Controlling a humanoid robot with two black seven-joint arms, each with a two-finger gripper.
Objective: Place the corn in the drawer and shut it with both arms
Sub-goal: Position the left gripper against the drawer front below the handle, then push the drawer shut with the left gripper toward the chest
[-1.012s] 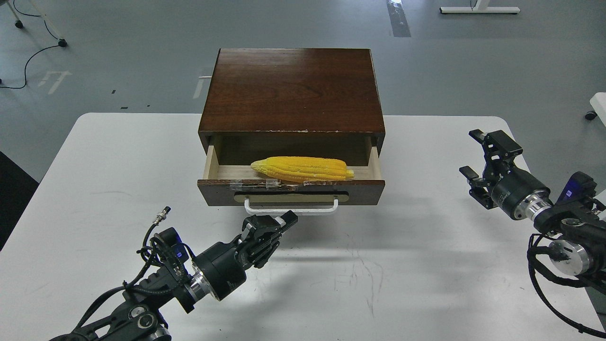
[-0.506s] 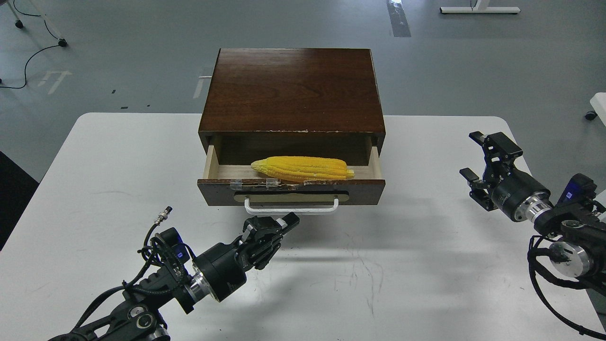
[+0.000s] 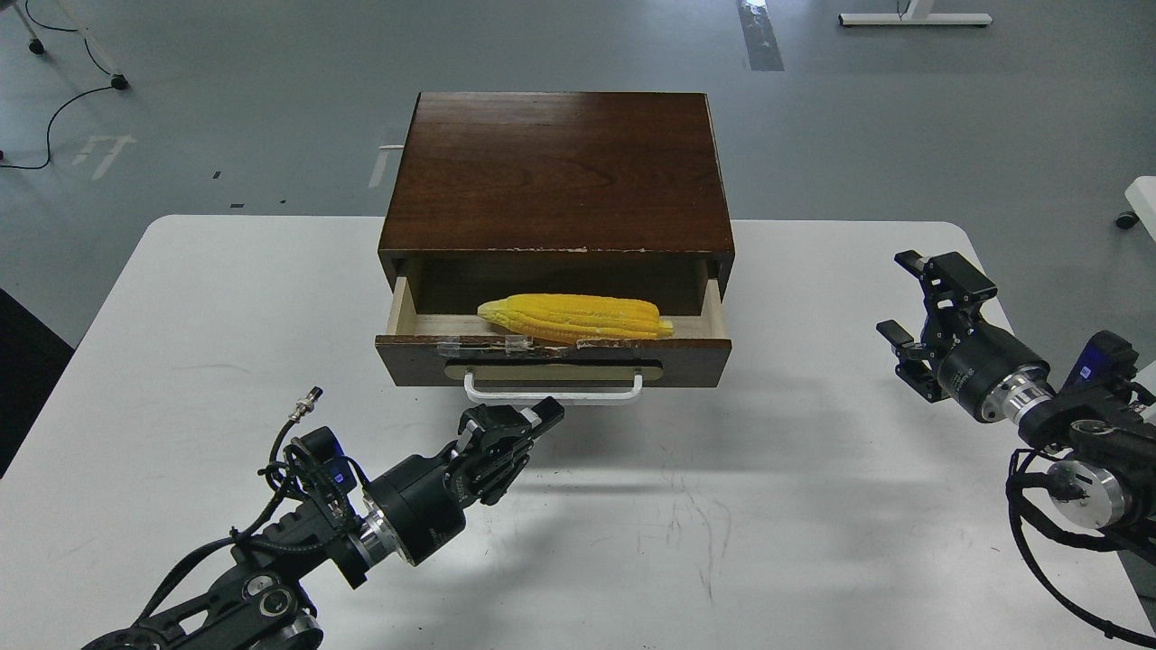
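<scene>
A bright yellow plastic corn cob (image 3: 574,317) lies lengthwise inside the open drawer (image 3: 553,359), resting on its pale wood floor close behind the dark brown front. The drawer is pulled partway out of a dark wooden cabinet (image 3: 555,171) that stands at the middle of the desk's (image 3: 181,298) far edge. A white bar handle (image 3: 553,393) runs along the drawer front. Just in front of that handle, slightly left of its middle, the left end effector (image 3: 515,422) points at the drawer with its fingers drawn together, holding nothing; whether it touches the handle cannot be told. The right end effector (image 3: 914,302) hangs near the desk's right edge, well apart from the drawer, its fingers spread wide and empty. The corn appears to be already placed, so the first half of the task looks done. What seems left is pushing the drawer fully shut.
</scene>
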